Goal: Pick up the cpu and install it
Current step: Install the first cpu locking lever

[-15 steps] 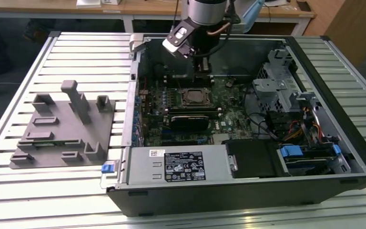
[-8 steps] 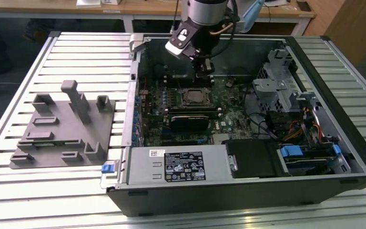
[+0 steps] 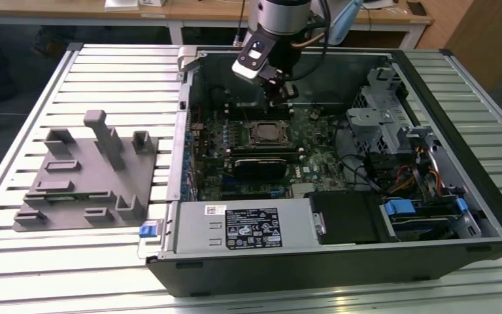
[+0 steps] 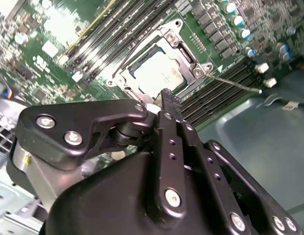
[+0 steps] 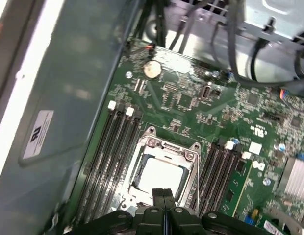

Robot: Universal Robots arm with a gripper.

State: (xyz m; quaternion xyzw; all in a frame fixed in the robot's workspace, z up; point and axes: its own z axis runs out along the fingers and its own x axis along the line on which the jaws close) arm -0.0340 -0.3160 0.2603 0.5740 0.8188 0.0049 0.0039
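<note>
While the cpu [image 3: 264, 133] lies flat inside the socket [image 5: 192, 157], its pale metal top facing up and ringed by the socket's metal frame, the gripper [image 3: 278, 98] hangs above the socket's far edge, apart from the chip. In both wrist views the cpu [image 5: 161, 175] [image 4: 158, 73] sits square within the frame. The jaws are pressed together, finger against finger, and have hold of nothing; the fingertips [image 5: 159, 194] show closed over the socket's rim in the first wrist view, and the gripper [image 4: 167, 97] shows the same in the second wrist view.

A thin metal lever [image 4: 236, 84] juts out from one corner of the socket. Rows of dark memory slots [image 5: 115, 147] run along both sides of the socket. The green motherboard [image 3: 321, 163] carries the socket near its middle, with a round coin cell [image 5: 151, 69] further off.

The open computer case [image 3: 338, 261] encloses the board. Outside the case, well apart from the socket toward the exterior view's left, a grey fixture block [image 3: 85, 176] with upright posts stands on the slatted table [image 3: 24, 281]
</note>
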